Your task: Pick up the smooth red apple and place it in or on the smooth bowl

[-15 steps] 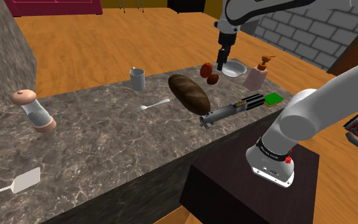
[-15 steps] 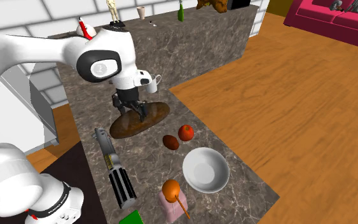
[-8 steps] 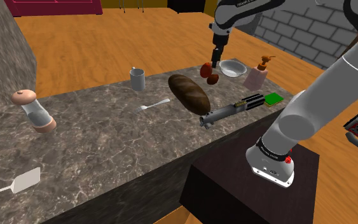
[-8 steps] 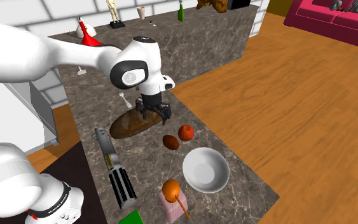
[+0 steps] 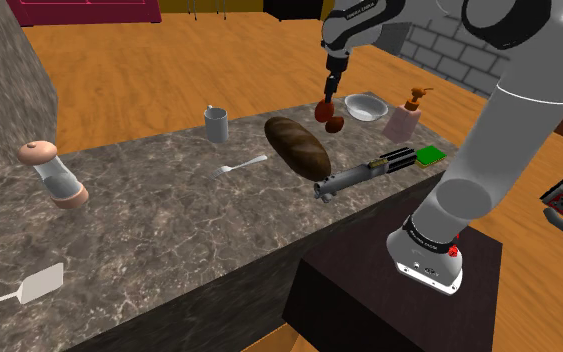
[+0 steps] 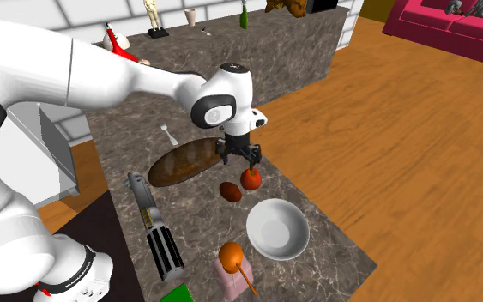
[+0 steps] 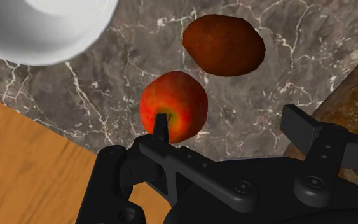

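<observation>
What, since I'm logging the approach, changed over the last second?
The black hand moved from above the long brown loaf towards the second exterior view's right, now open above the round red apple. Nothing grasped. Apple, loaf and smooth white bowl stayed put.

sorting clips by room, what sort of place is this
Probably a home kitchen open to a living room: a dark marbled stone counter carrying a brown bread loaf and a white round bowl, a wooden plank floor, and a magenta sofa.
</observation>
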